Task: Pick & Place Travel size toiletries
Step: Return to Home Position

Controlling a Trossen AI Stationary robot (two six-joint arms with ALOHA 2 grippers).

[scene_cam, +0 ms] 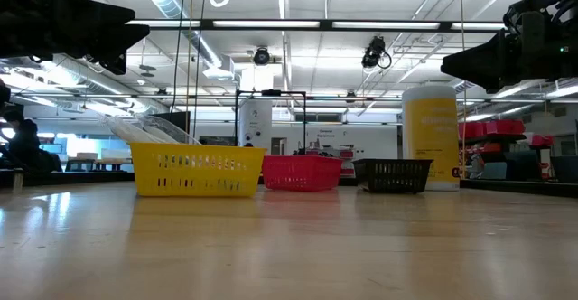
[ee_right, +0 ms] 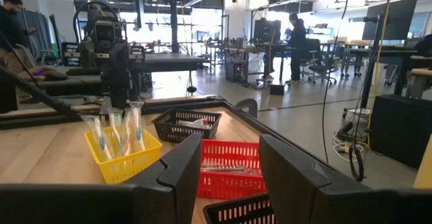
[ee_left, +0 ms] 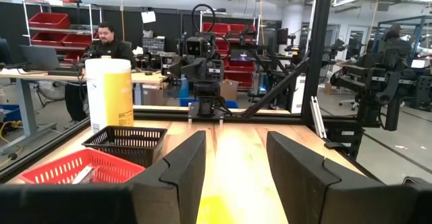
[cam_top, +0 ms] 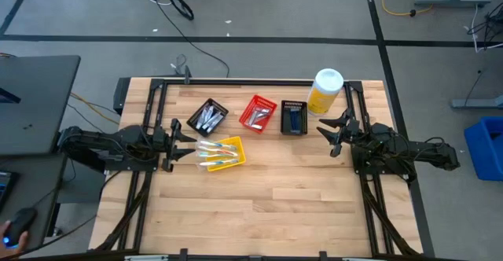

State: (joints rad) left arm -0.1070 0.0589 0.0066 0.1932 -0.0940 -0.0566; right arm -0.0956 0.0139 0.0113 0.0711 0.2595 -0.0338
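High view – grippers: the left gripper (cam_top: 178,142) sits at the left edge of the table (cam_top: 275,206), the right gripper (cam_top: 330,136) at the right edge. Both have their fingers spread and hold nothing.
High view – toiletries: all are binned. The toothbrushes (cam_top: 209,152) lie in the yellow basket (cam_top: 236,152), pale tubes (cam_top: 207,118) in the left black basket (cam_top: 220,108), small pale pieces in the red basket (cam_top: 266,104), and dark blue razors (cam_top: 293,120) in the right black basket (cam_top: 293,104).
High view – tight spots: the toothbrush ends point at the left gripper, just beside it. The bottle (cam_top: 326,90) stands near the right gripper.
Low view – height: both arms hang dark in the upper corners, above the baskets. The toothbrushes (scene_cam: 149,128) jut over the yellow basket's (scene_cam: 199,171) rim.
Left wrist view – fingers: wide apart, with bare table between them. The red basket (ee_left: 67,166) and the bottle (ee_left: 111,92) are off to one side.
Right wrist view – fingers: wide apart and empty. The yellow basket (ee_right: 125,160) and red basket (ee_right: 229,160) lie beyond them.
Homing, judged: draw each arm straight back and away from the baskets – do not sweep sideways. The left arm should clear the jutting toothbrushes and the right should clear the tall bottle, which looks easy to tip.
Progress, judged: nothing loose shows on the table, so only parking seems left.
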